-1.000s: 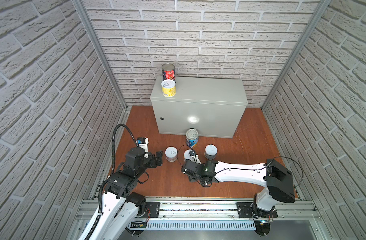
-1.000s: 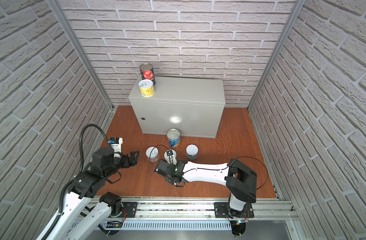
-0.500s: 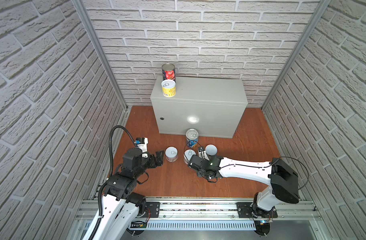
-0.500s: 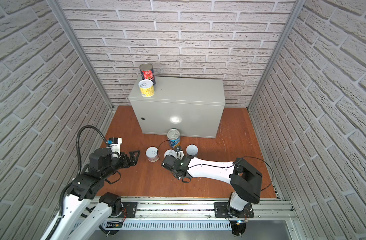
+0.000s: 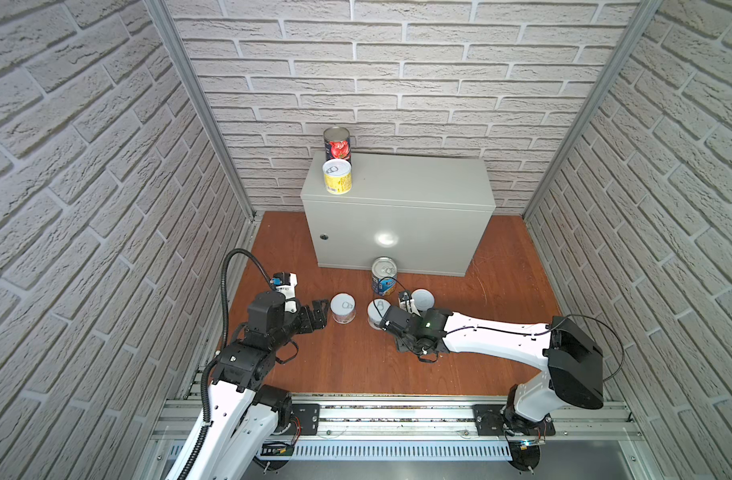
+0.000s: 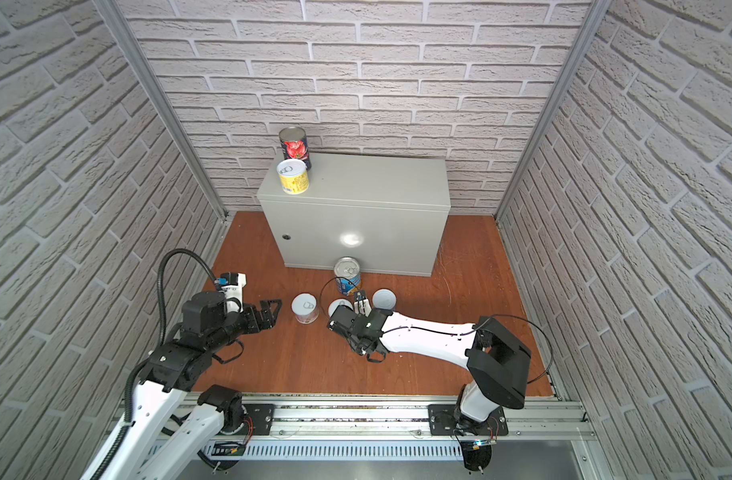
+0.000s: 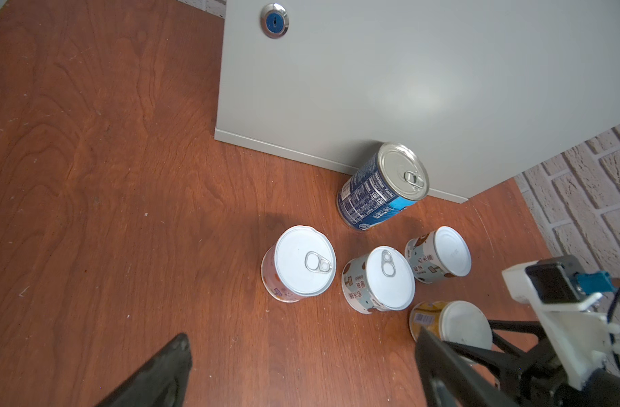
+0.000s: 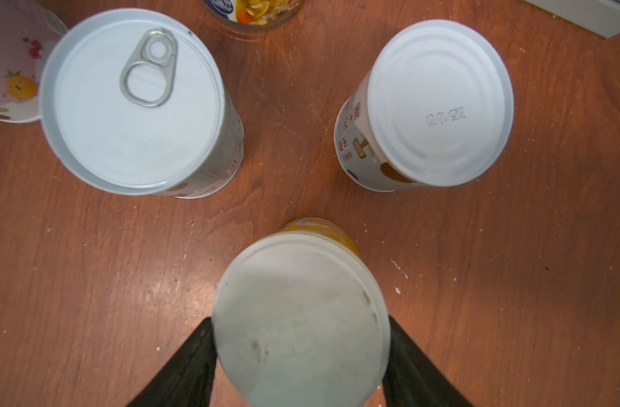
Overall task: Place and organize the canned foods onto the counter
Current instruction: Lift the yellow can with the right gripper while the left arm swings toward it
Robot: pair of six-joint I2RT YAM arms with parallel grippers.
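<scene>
In both top views the counter (image 5: 418, 183) (image 6: 368, 178) sits at upper centre against the back brick wall (image 5: 397, 83). Two tins crowd its upper-left corner. The tomato can (image 5: 337, 144) is at the back edge, and a yellow can (image 5: 337, 177) stands just in front of it, close to the front-left edge. From there the flat top runs open to its right edge. On the wooden floor (image 5: 347, 374) the blue soup can (image 5: 384, 276) stands at centre frame, just beside the counter's lower front edge. Below it is a tight cluster with only narrow gaps between neighbours: a fruit-label can (image 5: 343, 308) on the left, a pull-tab pale can (image 5: 378, 307) in the middle, and a plain-topped pale can (image 5: 423, 298) on the right. The right gripper (image 8: 301, 356) clamps its black fingers (image 8: 192, 356) on either side of a second yellow can (image 8: 301, 310), right beside the two pale cans. I cannot tell whether that can is off the floor. The left gripper (image 5: 319, 312) is spread wide and holds nothing, just left of the fruit-label can and not touching it. Bare floor stretches across the lower centre of the frame and toward the right side.
</scene>
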